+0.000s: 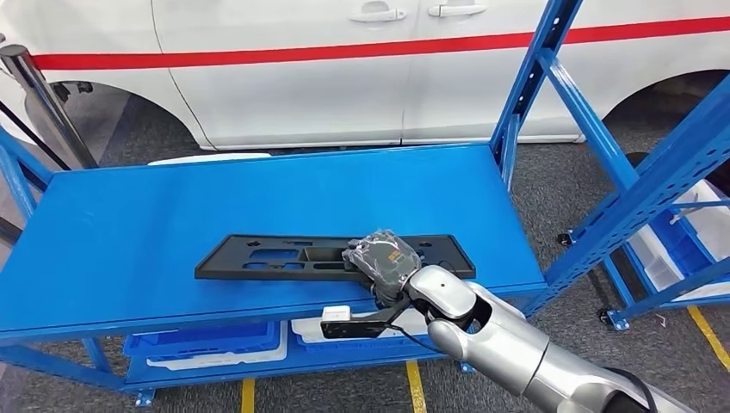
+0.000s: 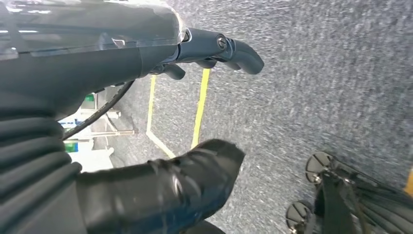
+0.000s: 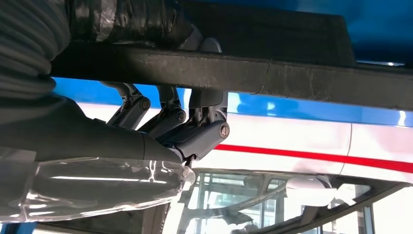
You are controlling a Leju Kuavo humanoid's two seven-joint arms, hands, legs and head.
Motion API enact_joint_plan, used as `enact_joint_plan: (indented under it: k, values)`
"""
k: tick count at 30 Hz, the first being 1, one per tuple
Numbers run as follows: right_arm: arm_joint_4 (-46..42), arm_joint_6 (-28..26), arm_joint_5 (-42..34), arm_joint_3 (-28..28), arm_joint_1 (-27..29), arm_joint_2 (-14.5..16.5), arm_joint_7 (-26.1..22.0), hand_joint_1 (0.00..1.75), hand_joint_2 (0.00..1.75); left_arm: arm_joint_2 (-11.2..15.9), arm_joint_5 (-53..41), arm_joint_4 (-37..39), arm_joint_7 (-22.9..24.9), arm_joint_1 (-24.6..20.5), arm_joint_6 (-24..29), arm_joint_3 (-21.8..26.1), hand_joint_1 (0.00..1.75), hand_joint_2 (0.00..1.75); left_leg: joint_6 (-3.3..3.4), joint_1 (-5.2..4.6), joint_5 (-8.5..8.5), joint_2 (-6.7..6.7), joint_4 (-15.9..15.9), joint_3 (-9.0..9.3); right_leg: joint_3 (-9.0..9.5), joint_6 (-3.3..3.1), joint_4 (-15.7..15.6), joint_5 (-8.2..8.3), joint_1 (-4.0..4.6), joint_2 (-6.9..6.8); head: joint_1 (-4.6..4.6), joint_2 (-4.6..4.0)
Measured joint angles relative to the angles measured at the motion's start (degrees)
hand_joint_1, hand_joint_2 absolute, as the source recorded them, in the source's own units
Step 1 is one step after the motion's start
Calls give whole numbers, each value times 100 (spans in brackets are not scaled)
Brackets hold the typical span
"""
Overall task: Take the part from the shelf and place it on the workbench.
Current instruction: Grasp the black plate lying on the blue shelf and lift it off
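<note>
A long, flat black plastic part (image 1: 284,256) with cut-outs lies along the front of the blue shelf board (image 1: 172,189). My right hand (image 1: 383,258), under a clear plastic cover, sits on the part's right half near the shelf's front edge. In the right wrist view its dark fingers (image 3: 204,124) curl around the part's edge (image 3: 292,78) with the thumb on the other side, so the hand grips the part. My left hand (image 2: 97,68) hangs over grey carpet, fingers (image 2: 234,48) and thumb (image 2: 195,170) apart and holding nothing.
Blue rack uprights (image 1: 637,189) rise at the right of the shelf. A white car with a red stripe (image 1: 344,77) stands close behind. Blue and white bins (image 1: 207,344) sit on the lower level, and another bin (image 1: 689,249) at far right. A black wheeled base (image 2: 341,195) stands on the carpet.
</note>
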Motion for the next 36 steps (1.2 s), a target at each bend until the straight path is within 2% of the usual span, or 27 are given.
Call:
enact_joint_plan:
  k: [2, 3, 5, 7, 8, 9, 10, 12, 13, 14, 17, 18, 19, 20, 22, 23, 24, 25, 27, 29, 31, 33, 34, 36]
  values:
    - [0, 0, 0, -2, -5, -3, 1, 175, 175, -3, 1, 0, 0, -5, -1, 0, 0, 175, 58, 17, 29, 4, -35, 15, 9, 57, 4, -10, -2, 7, 1, 0]
    - [0, 0, 0, -3, -10, -7, 1, 175, 175, -5, 2, 0, 0, -7, -3, 0, 0, 175, 90, 29, 48, 11, -65, 31, -15, 86, 73, -69, -6, 9, 2, 0]
    - [0, 2, 0, -3, -14, -19, 2, 175, 175, -7, 13, 0, 0, -10, -13, 0, 0, 175, 135, 46, 79, 27, -107, 44, -236, 139, 558, -365, -26, 12, 4, 0]
    - [1, 3, 0, 2, -1, -37, 2, 175, 175, -5, 39, 0, 22, -9, -17, 2, 0, 175, 148, 43, 84, 32, -105, 23, -609, 178, 1308, -697, -52, 9, 3, 0]
    - [2, 3, 0, 7, 7, -45, 2, 175, 175, -4, 54, 0, 45, -9, -14, 3, 0, 175, 148, 42, 84, 32, -101, 17, -724, 190, 1529, -737, -66, 8, 3, 0]
    - [2, 3, -1, 10, 9, -50, 2, 175, 175, -6, 67, 0, 71, -10, -10, 4, 0, 175, 145, 43, 82, 29, -94, 16, -735, 196, 1540, -662, -80, 7, 3, 0]
    - [2, 3, -1, 12, 5, -50, 2, 175, 175, -9, 76, 0, 93, -11, -7, 5, 0, 175, 136, 46, 76, 25, -82, 20, -623, 197, 1302, -484, -93, 5, 3, 0]
    - [1, -31, 20, 13, -7, -50, 22, 175, 175, -18, 84, 0, 125, -14, -4, 7, 0, 175, 102, 46, 56, 13, -52, 24, -238, 186, 507, -113, -100, 0, 4, 0]
    - [-1, -84, 58, 14, -7, -50, 55, 175, 175, -20, 85, 0, 137, -17, -6, 7, 0, 175, 75, 41, 48, 6, -38, 17, -103, 167, 211, -18, -91, 2, 3, 0]
    - [-2, -170, 124, 14, 5, -49, 112, 175, 175, -21, 85, 0, 147, -19, -7, 8, 0, 175, 46, 34, 44, 0, -31, 10, -39, 146, 58, 6, -78, 3, 2, 0]
    - [-14, -657, 541, -2, 154, -33, 441, 175, 175, -21, 85, 0, 180, -18, 11, 9, 0, 175, -47, 38, 45, -12, -46, 0, -33, 43, -1, 12, -58, -2, 1, 0]
    - [-26, -845, 725, -18, 224, -24, 562, 175, 175, -21, 84, 0, 191, -15, 24, 9, 0, 175, -71, 47, 11, -10, -14, -16, -24, 3, -23, 27, -63, -9, 2, 0]
    - [-37, -992, 894, -42, 294, -14, 657, 175, 175, -22, 84, 0, 204, -10, 38, 9, 0, 175, -89, 54, -92, -8, 126, -76, -20, -42, -42, 47, -73, -16, 1, 0]
    - [-54, -1124, 1068, -66, 359, -5, 741, 175, 175, -24, 84, 0, 224, -6, 51, 9, 0, 175, -99, 61, -257, -4, 383, -188, -19, -76, -53, 62, -75, -22, 1, 0]
    - [-82, -1246, 1301, -94, 490, 4, 826, 175, 175, -29, 85, 0, 269, -1, 64, 9, 0, 175, -113, 64, -666, 0, 1152, -521, -48, -118, -38, 78, -50, -24, 0, 0]
    - [-97, -1276, 1383, -99, 558, 7, 845, 175, 175, -31, 85, 0, 288, -1, 65, 9, 0, 175, -115, 64, -781, 0, 1450, -652, -64, -122, -26, 81, -36, -24, 1, 0]
    - [-109, -1301, 1442, -108, 623, 8, 858, 175, 175, -31, 86, 0, 299, -2, 65, 9, 0, 175, -112, 64, -785, 0, 1559, -692, -79, -125, -12, 83, -25, -24, 1, 0]
    - [-121, -1327, 1491, -121, 676, 9, 867, 175, 175, -31, 85, 0, 305, -4, 64, 9, 0, 175, -102, 63, -677, 0, 1442, -623, -90, -125, 2, 82, -17, -22, 1, 0]
    - [-152, -1364, 1557, -151, 738, 16, 883, 175, 175, -31, 84, 0, 310, -9, 63, 9, 0, 175, -60, 59, -328, 0, 694, -230, -104, -119, 30, 79, -12, -14, 1, 0]
    - [-175, -1372, 1579, -170, 763, 24, 898, 175, 175, -31, 84, 0, 317, -13, 63, 9, 0, 175, -23, 32, -122, -4, 122, 53, -129, -80, 58, 86, -1, -6, 1, 0]
    - [-190, -1378, 1583, -180, 796, 30, 910, 175, 175, -31, 84, 0, 322, -15, 62, 9, 0, 175, 11, -1, -72, -12, 43, 66, -155, -13, 62, 118, 0, -3, 1, 0]
    - [-205, -1386, 1599, -197, 827, 36, 914, 175, 175, -36, 83, 0, 323, -19, 61, 9, 0, 175, 74, 13, -2, -6, 7, 37, -180, 54, 81, 102, -8, 4, 3, 0]
    - [-210, -1390, 1612, -212, 841, 37, 914, 175, 175, -40, 82, 0, 323, -23, 58, 9, 0, 175, 113, 24, 41, 3, -18, 16, -218, 82, 172, -6, -14, 6, 4, 0]
    - [-216, -1399, 1647, -247, 873, 36, 914, 175, 175, -45, 80, 0, 322, -29, 51, 9, 0, 175, 174, 31, 125, 23, -47, -60, -404, 126, 685, -454, -42, 9, 5, 0]
